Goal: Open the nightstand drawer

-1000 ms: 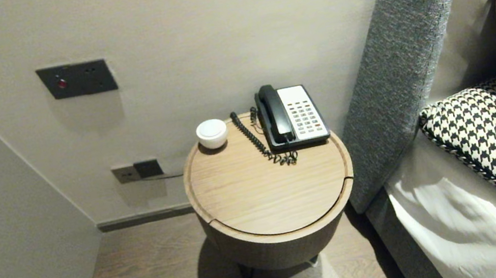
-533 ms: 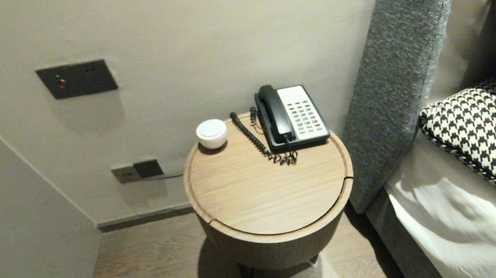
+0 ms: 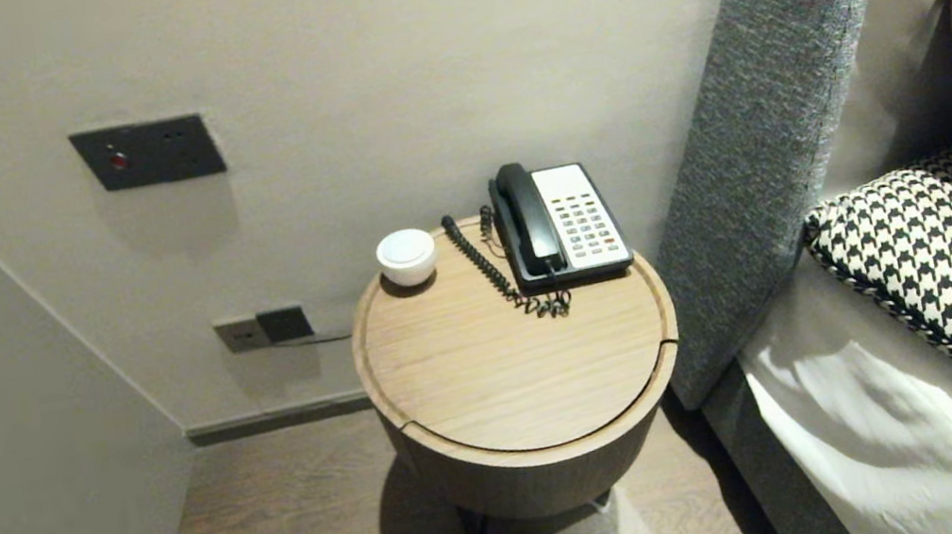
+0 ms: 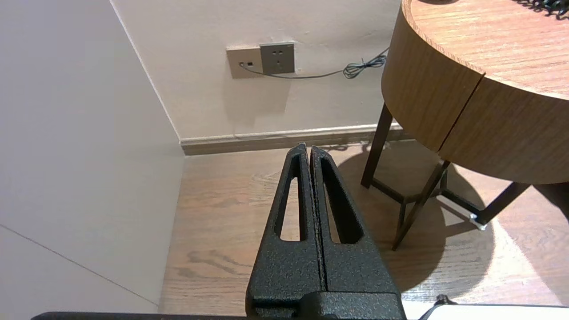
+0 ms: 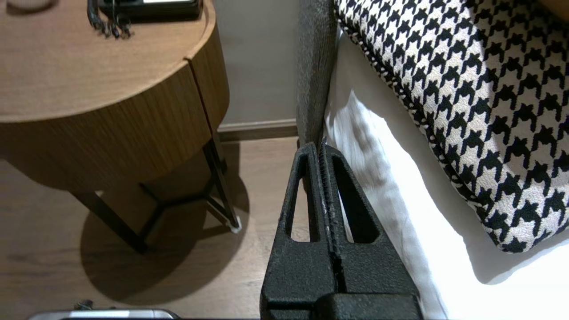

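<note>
Beside the round table (image 3: 511, 366), left claw (image 4: 310, 149) and right claw (image 5: 321, 146) hang pressed together, seemingly empty.

My head camera sits high, looking steeply down on the round table (image 3: 515, 394), wall (image 3: 403, 49) behind, bed (image 3: 875, 433) at right. Left wrist camera rides low over the left gripper (image 4: 308, 149), facing the wall socket (image 4: 260, 60); right wrist camera, just as low, looks past the right gripper (image 5: 321, 149) at the checked pillow (image 5: 466, 111). All three share the table, the wrists close beside its drum.
</note>
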Robot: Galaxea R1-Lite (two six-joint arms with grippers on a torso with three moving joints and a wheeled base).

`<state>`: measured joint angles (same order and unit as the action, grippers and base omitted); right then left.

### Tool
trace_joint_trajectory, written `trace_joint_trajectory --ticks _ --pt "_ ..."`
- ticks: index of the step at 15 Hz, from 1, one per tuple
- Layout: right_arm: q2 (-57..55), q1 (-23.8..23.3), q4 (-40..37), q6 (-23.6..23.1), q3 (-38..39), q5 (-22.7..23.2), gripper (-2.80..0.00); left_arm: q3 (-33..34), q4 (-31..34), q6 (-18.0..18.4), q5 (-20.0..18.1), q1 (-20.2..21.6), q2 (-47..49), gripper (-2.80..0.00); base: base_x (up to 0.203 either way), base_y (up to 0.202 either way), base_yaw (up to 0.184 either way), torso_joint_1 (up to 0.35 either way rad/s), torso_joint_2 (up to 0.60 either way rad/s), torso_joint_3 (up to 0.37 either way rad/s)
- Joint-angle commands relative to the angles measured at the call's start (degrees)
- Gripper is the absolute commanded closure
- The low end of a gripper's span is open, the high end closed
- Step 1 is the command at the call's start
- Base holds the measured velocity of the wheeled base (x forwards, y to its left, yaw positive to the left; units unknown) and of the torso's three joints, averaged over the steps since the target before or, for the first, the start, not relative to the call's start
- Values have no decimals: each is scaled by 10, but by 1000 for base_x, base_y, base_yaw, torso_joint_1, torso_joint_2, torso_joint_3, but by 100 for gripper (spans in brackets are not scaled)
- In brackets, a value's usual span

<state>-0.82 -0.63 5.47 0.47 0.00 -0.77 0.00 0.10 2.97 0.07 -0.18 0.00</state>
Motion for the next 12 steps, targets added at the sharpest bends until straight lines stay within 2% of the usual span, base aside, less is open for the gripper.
trace_joint_trajectory --ticks 1,12 --pt "6 0 -1 7 23 -4 0 0 0 0 0 0 0 0 0 0 0 0 0 0" --pt "6 0 -1 8 23 -4 0 0 0 0 0 0 0 0 0 0 0 0 0 0"
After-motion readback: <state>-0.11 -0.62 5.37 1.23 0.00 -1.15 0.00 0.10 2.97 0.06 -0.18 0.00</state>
